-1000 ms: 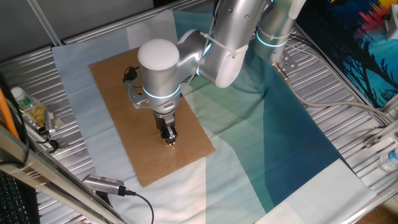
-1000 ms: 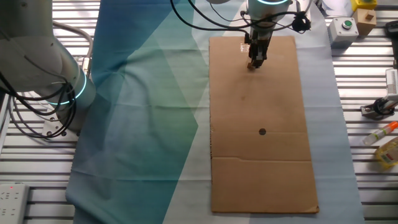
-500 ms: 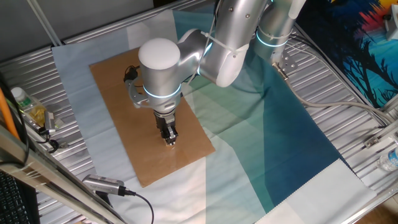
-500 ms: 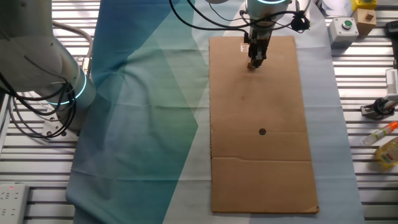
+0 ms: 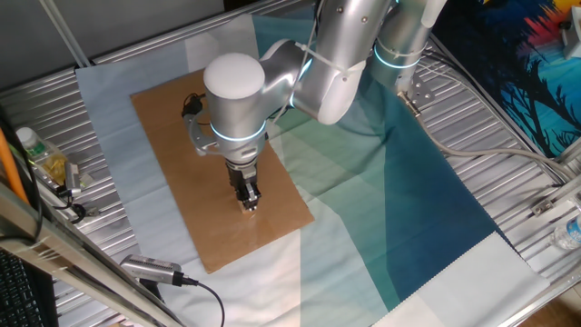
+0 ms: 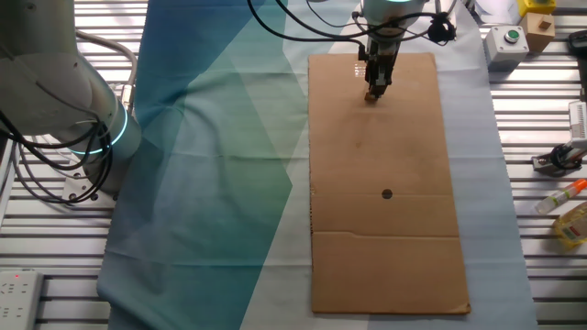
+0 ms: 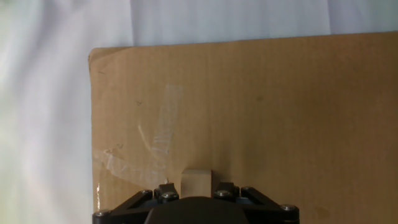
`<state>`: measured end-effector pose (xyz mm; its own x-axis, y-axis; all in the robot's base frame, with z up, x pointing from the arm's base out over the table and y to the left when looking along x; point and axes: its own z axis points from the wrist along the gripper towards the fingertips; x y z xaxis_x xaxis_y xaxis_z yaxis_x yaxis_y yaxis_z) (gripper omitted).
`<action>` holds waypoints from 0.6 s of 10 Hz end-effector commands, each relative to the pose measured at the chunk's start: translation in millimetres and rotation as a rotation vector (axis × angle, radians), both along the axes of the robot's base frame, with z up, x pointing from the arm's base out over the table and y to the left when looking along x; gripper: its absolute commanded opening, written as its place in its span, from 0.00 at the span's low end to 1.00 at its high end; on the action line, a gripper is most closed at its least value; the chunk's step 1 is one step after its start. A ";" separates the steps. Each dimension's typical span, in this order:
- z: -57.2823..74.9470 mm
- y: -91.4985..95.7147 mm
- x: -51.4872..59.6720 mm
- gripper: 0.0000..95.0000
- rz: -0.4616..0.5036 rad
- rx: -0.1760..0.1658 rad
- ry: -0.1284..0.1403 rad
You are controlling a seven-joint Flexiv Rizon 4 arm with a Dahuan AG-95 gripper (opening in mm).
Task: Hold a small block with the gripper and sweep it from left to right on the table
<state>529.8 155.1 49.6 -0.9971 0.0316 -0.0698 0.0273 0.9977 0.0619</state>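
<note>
My black gripper point(image 5: 247, 202) points straight down onto the brown cardboard sheet point(image 5: 186, 150) of the table point(image 5: 472, 109). It is shut on the small block point(image 7: 196, 182), a pale tan cube that shows between the fingers in the hand view. In the other fixed view the gripper point(image 6: 373, 92) stands near the far end of the cardboard point(image 6: 385, 238), with the block point(image 6: 371, 95) at its tip just above the sheet. In the hand view the cardboard's left edge and a strip of clear tape point(image 7: 155, 146) lie to the left of the block.
My silver arm's base with a cyan ring stands at the left. A black dot point(image 6: 386, 193) marks the cardboard. A button box point(image 6: 506, 41), tools and bottles point(image 6: 569, 220) lie on the right. A bottle point(image 5: 41, 156) and a cable point(image 5: 182, 282) lie near the left edge.
The arm and gripper have risen slightly with the block still held; otherwise nothing has visibly changed.
</note>
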 end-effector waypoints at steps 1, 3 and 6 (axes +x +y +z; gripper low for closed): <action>-0.7 0.4 0.5 0.40 0.001 0.000 0.001; 1.0 0.3 -0.3 0.40 -0.003 0.000 0.005; 8.1 -4.7 -1.6 0.20 -0.004 -0.004 0.017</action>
